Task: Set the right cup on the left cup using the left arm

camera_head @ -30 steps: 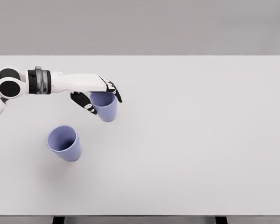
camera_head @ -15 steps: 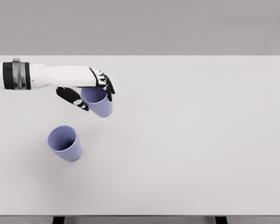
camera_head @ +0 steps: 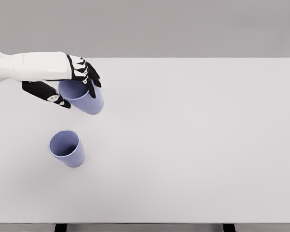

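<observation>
Two light purple cups are in the head view. One cup (camera_head: 67, 148) stands upright on the white table (camera_head: 193, 135) at the lower left, its mouth open upward. The other cup (camera_head: 83, 97) hangs in the air above and slightly right of it, tilted, gripped at its rim by my left hand (camera_head: 70, 87). The black fingers (camera_head: 87, 76) curl over the far side of the rim and the thumb (camera_head: 47, 94) presses the near side. The white forearm comes in from the left edge. The right arm does not show.
The table's far edge runs along the top, with a grey wall behind it. Two dark table legs (camera_head: 61, 227) show at the bottom edge.
My left hand has lifted the held cup higher and carried it leftward, closer to above the standing cup. The standing cup has not moved.
</observation>
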